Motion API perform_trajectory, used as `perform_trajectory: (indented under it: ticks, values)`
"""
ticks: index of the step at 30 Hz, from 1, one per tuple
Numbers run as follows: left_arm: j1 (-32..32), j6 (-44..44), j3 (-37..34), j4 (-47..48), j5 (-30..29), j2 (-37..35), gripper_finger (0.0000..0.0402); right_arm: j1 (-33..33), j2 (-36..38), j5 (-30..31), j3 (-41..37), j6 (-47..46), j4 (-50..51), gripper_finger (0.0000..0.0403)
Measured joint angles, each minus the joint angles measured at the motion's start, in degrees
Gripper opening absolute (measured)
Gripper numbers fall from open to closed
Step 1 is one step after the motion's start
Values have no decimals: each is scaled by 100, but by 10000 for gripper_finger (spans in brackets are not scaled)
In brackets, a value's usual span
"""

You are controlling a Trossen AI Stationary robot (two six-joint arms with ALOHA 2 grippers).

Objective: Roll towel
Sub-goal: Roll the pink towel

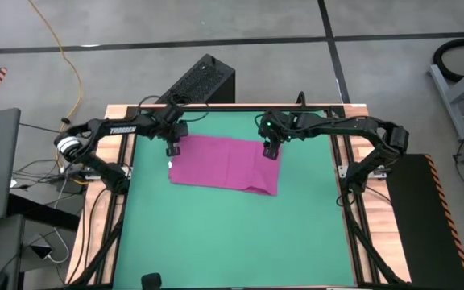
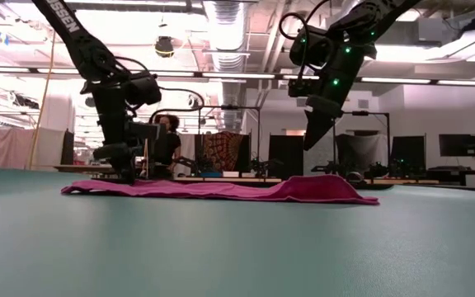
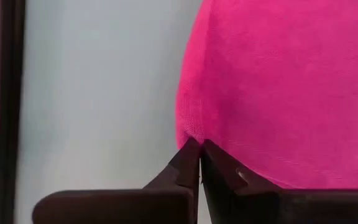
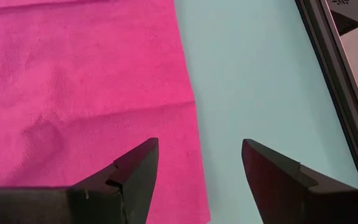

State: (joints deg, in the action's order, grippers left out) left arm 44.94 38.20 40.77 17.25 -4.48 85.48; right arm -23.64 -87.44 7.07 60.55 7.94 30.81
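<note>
Towel (image 1: 225, 163) flat on mat (image 1: 232, 242), toward 12 o'clock. Left gripper (image 3: 200, 149) at towel's 9 o'clock edge, fingers pressed together, pinching towel edge. Right gripper (image 4: 199, 163) above towel's 3 o'clock edge, fingers spread, holding nothing.

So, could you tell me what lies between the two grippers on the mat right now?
Only the towel lies between them: the high view shows its flat pink cloth running from the left gripper, shut on one far corner, to the open right gripper hovering over the other.
</note>
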Motion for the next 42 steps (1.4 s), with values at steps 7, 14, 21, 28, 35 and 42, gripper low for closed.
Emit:
perform_trajectory:
  ticks: [7, 14, 21, 28, 35, 42]
  values:
    - [-358, -339, -2, 347, -355, -838, 0, 4, 0, 0, 0, -7, -3, 255]
    - [-584, -926, -2, 893, -368, -1912, 0, 11, 0, -15, 0, -4, -7, 255]
    - [-639, -1403, 0, 1125, -327, -2662, 0, 180, -2, -395, -3, 160, -263, 255]
    - [-631, -1920, -1, 1253, 253, -2842, 0, 604, -4, -588, -7, 1023, -1868, 255]
    - [-698, -2144, 0, 1392, 362, -2842, 0, 952, -310, -593, 2, 1418, -3741, 255]
    - [-1032, -2402, 191, 1399, 771, -2840, 0, 1156, -1286, -824, 372, 1633, -4687, 255]
